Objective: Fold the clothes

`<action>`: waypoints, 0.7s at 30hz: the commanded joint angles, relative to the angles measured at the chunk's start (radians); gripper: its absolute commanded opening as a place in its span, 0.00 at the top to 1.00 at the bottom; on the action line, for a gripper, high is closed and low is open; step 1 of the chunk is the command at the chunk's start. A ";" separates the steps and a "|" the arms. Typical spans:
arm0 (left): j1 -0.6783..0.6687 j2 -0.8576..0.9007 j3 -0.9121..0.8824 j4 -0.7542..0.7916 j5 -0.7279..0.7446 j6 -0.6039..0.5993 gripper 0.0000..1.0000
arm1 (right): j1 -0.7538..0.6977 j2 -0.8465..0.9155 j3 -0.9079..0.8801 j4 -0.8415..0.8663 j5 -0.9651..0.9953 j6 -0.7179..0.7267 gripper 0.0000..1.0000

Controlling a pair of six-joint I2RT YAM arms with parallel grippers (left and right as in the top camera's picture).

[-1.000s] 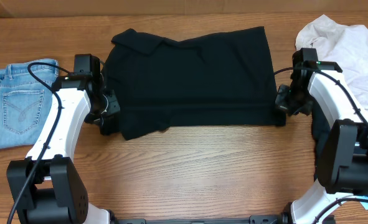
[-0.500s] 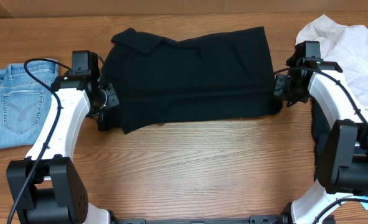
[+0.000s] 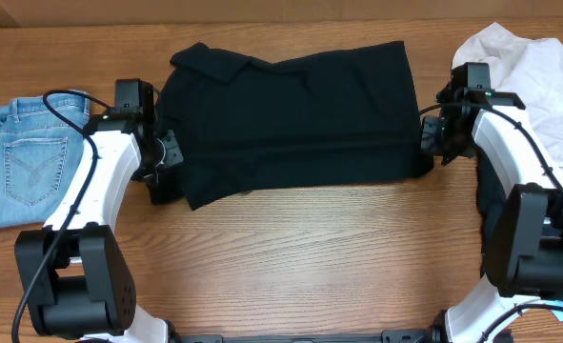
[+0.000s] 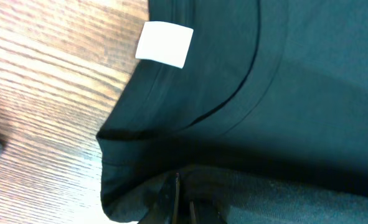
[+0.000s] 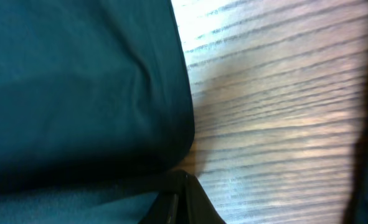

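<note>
The black top (image 3: 291,114) lies spread across the middle of the table, its front strip folded up over itself. My left gripper (image 3: 167,170) is shut on its front left corner. In the left wrist view the fingertips (image 4: 179,190) pinch dark cloth just below the neckband and the small white label (image 4: 165,43). My right gripper (image 3: 426,152) is shut on the front right corner, and the right wrist view shows the closed tips (image 5: 180,183) holding the black fabric's edge (image 5: 78,93) over bare wood.
Folded light-blue jeans (image 3: 29,157) lie at the far left beside my left arm. An off-white shirt (image 3: 538,76) is bunched at the back right behind my right arm. A dark garment (image 3: 483,205) shows partly under the right arm.
Both grippers have carried the top's already folded front edge slightly toward the back. In the last half second they have barely moved.
</note>
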 commanded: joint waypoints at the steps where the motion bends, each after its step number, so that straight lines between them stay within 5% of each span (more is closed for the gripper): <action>1: 0.026 -0.089 0.124 -0.018 -0.027 0.024 0.96 | -0.017 -0.119 0.148 -0.034 0.048 0.001 0.96; 12: 0.026 -0.289 0.502 -0.351 -0.019 0.024 0.96 | -0.017 -0.410 0.364 -0.247 0.060 -0.011 0.96; 21: 0.026 -0.544 0.543 -0.445 -0.099 0.023 0.96 | -0.017 -0.661 0.364 -0.259 0.114 -0.011 0.96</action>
